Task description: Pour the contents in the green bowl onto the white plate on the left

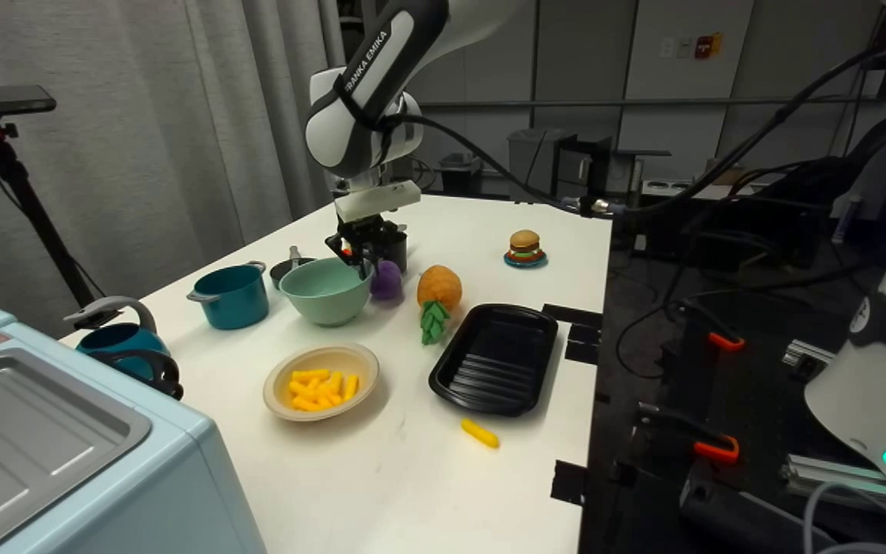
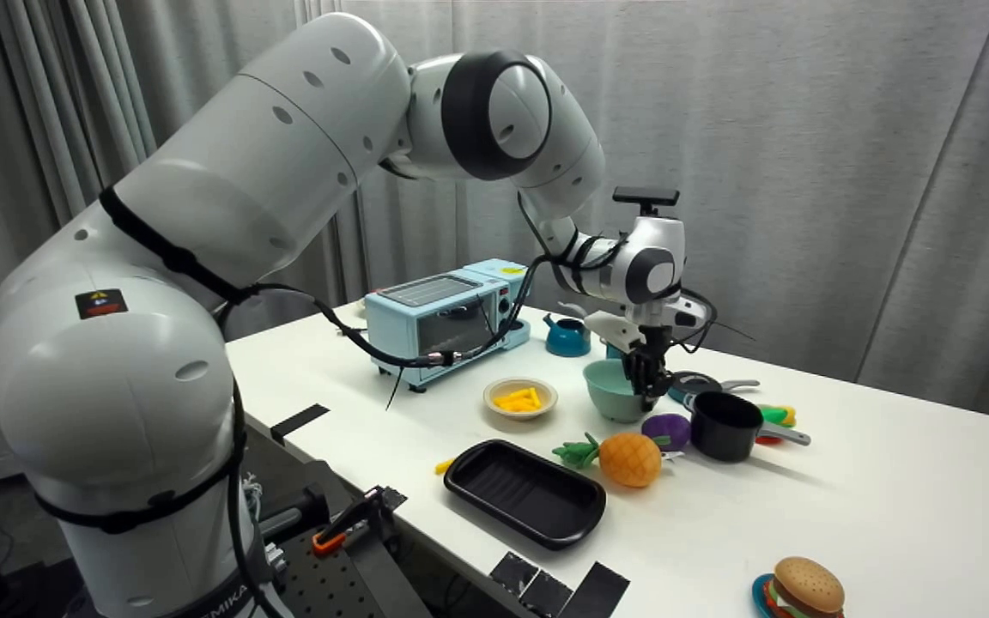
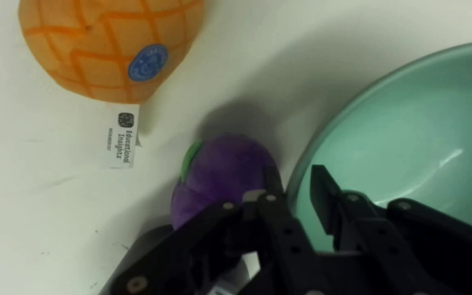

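While the green bowl [image 2: 608, 395] stands upright on a white worktop [image 2: 872, 489], the pincer [image 3: 296, 172] of a robot arm [image 2: 237, 180] straddles its right-hand rim, one finger inside and one outside, the jaws slightly parted and narrow gaps showing beside the rim in the wrist view. Left of the bowl in an exterior view sits the white plate [image 2: 494, 397], yellow-orange pieces [image 2: 518, 401] heaped inside it. Just right of the bowl, on the near side, lies a purple toy [image 2: 668, 428], with a black saucepan [image 2: 722, 425] to its right and a dark pan [image 2: 694, 384] beyond. Nearer still, an orange toy pineapple [image 2: 629, 459] lies leaf-end left behind a black tray [image 2: 524, 491]; a single yellow piece [image 2: 443, 467] rests off the tray's left side. On the far side, to the left, stand a pale-blue toaster oven [image 2: 452, 326] and a teal kettle [image 2: 567, 338]; at near right, a toy burger [image 2: 806, 588].
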You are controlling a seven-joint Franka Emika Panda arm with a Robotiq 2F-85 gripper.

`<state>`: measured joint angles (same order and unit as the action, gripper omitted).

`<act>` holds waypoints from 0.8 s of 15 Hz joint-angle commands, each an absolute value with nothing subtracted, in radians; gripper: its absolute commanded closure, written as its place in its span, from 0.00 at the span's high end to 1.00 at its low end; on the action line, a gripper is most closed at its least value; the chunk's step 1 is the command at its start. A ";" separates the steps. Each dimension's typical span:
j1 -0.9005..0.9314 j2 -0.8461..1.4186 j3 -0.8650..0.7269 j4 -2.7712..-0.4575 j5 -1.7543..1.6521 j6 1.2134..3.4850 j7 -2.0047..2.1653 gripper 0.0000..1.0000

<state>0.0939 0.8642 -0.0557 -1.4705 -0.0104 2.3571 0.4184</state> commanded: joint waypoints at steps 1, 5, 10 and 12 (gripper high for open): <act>0.087 0.894 -0.052 -1.425 0.016 2.318 0.390 0.58; 0.097 0.885 -0.048 -1.442 0.015 2.326 0.391 0.87; 0.103 0.837 -0.045 -1.480 0.019 2.316 0.396 1.00; 0.098 0.805 -0.047 -1.505 0.017 2.329 0.390 1.00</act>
